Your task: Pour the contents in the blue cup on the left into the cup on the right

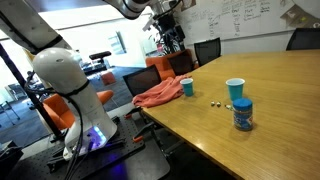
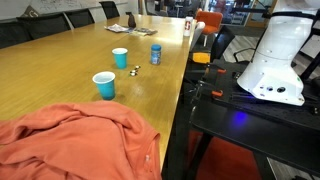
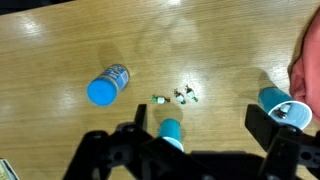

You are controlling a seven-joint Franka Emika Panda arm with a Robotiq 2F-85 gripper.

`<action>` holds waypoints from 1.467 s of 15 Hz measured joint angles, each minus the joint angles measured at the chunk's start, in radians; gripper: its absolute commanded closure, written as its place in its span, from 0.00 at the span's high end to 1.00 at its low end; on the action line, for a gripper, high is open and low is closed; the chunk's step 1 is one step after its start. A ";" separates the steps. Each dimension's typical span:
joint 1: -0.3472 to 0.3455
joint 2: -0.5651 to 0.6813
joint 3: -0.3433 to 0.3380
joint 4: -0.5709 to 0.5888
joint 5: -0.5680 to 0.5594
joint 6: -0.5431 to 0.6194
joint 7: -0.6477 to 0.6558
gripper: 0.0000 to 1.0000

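Gripper (image 3: 200,135): spread wide, empty, high above the table (image 3: 60,40).
Filled blue cup (image 3: 280,108): upright beside the orange cloth (image 3: 308,55), off-centre toward the wrist view's right.
Receiving cup (image 3: 172,132): upright, nearly under the gripper.

Small bits (image 3: 181,97) and a can (image 3: 107,85) are near the receiving cup (image 3: 172,131); other things stand farther along the table (image 3: 50,40).

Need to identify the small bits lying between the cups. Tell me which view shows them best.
The wrist view: the small bits lie separate, seen from above. In both exterior views the bits are only tiny specks.
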 measured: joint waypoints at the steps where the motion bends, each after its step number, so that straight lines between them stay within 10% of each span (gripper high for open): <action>1: 0.010 0.009 0.005 0.009 0.007 0.004 0.000 1.00; 22: 0.111 0.451 0.070 0.252 0.213 0.145 -0.093 1.00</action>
